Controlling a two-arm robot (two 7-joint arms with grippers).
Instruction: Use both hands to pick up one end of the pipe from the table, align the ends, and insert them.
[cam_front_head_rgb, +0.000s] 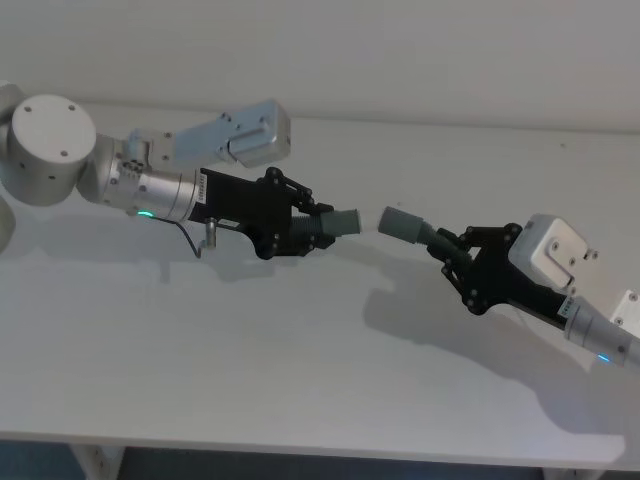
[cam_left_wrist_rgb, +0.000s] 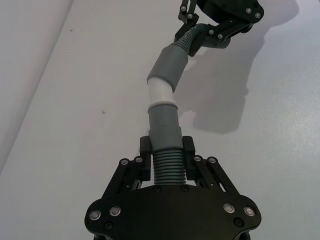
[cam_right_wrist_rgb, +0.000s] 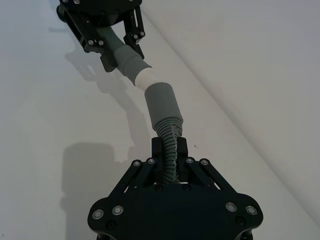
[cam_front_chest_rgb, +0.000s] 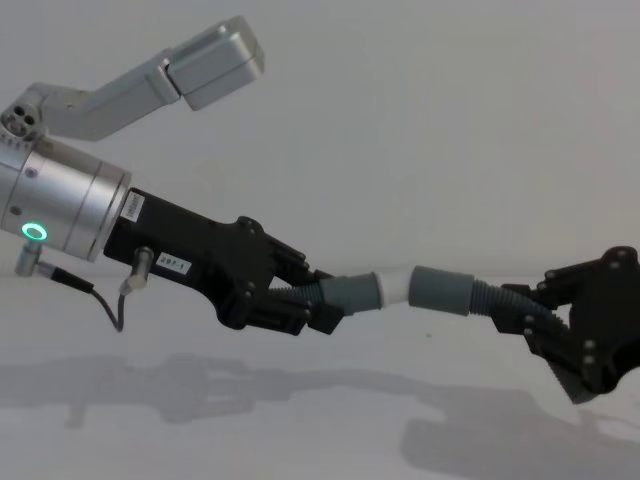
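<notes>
Left gripper (cam_front_chest_rgb: 318, 300) jaws clamp the white-tipped piece (cam_front_chest_rgb: 362, 292); right gripper (cam_front_chest_rgb: 532, 312) jaws clamp the collared piece (cam_front_chest_rgb: 450, 289). Tip at collar mouth, axes angled: risk of jamming.

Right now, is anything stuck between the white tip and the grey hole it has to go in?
Nothing visible: the white tip meets the grey collar mouth in mid-air, held by the left gripper and right gripper.
</notes>
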